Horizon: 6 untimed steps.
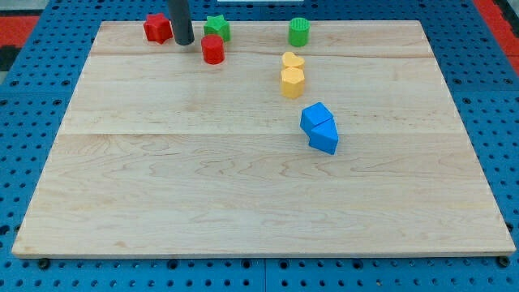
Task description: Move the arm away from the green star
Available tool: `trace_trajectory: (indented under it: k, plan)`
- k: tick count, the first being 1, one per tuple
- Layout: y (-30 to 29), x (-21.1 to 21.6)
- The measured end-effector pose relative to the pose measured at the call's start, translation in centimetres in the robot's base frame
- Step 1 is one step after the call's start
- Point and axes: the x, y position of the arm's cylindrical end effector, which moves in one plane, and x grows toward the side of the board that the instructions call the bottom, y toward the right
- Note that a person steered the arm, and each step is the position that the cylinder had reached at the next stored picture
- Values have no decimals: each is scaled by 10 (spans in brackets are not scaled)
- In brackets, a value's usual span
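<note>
Our tip [183, 41]: a bare dark rod with no pincer, so nothing spreads or pinches.
Green star [216, 27]: just to the tip's right in the view, apart from it.
Handling: we judge it light, rigid and smooth, sliding easily; pushed, never held.
Red cylinder [212, 49]: below the star, near the tip.
Red block [157, 28]: just left of the tip.
Board [203, 195]: pale wood, visibly grained.

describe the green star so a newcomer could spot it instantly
Look along the wooden board's top edge, left of centre, just right of my tip. The green star sits there, with a red cylinder right below it. The other green block, farther right, is round, not pointed.
</note>
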Motion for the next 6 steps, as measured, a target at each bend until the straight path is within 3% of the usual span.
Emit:
trace_trajectory:
  k: [1, 3, 5, 6]
  plan:
    - [16, -14]
    - [125, -14]
    - [123, -1]
    - [158, 23]
